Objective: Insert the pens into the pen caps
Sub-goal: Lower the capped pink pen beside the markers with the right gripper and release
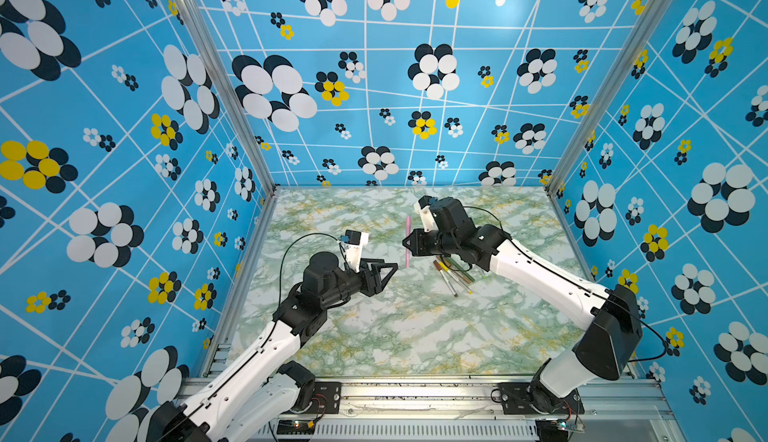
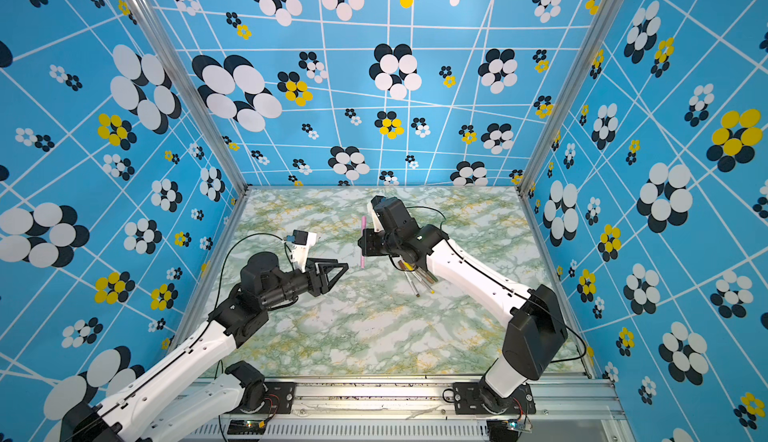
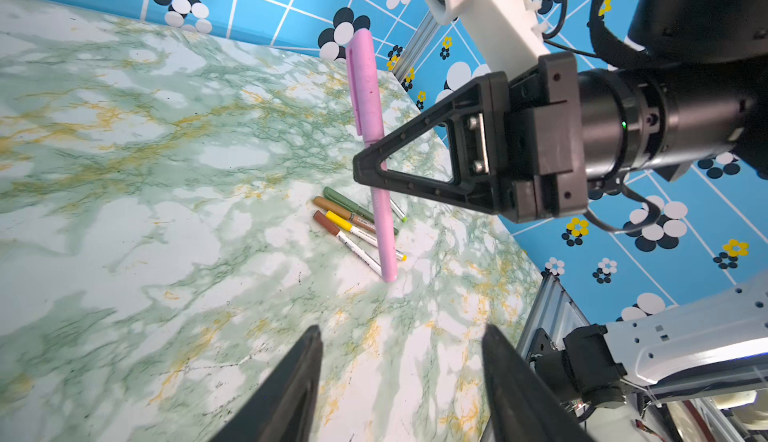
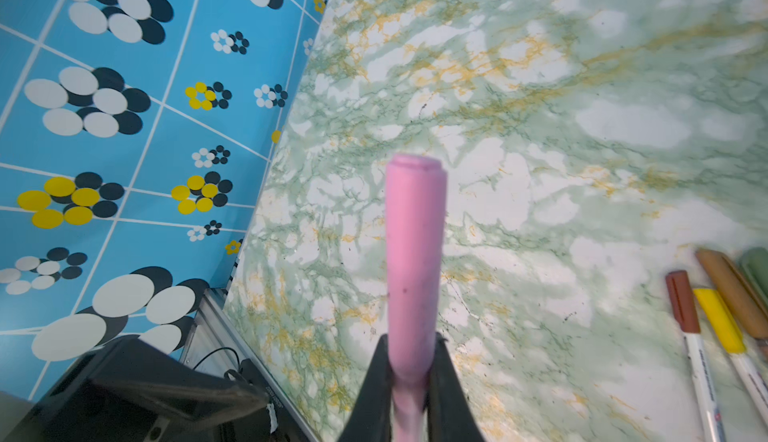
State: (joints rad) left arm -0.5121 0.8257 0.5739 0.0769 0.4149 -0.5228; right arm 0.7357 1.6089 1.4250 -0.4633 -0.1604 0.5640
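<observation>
**Right hand (image 1: 405, 242) pinching the capped pink pen (image 1: 407, 222); left hand (image 3: 401, 329) spread and empty.**

The right hand's fingers press on the pink barrel about midway along. The cap end points up and away from the marbled bench (image 1: 374, 336). The lower end hangs clear of the surface. The left hand hovers just beside the pen, near the bench's middle, holding nothing. The other capped pens (image 3: 353, 219), with brown, yellow, tan and green caps, lie in a loose bundle on the bench beneath the right arm.
</observation>
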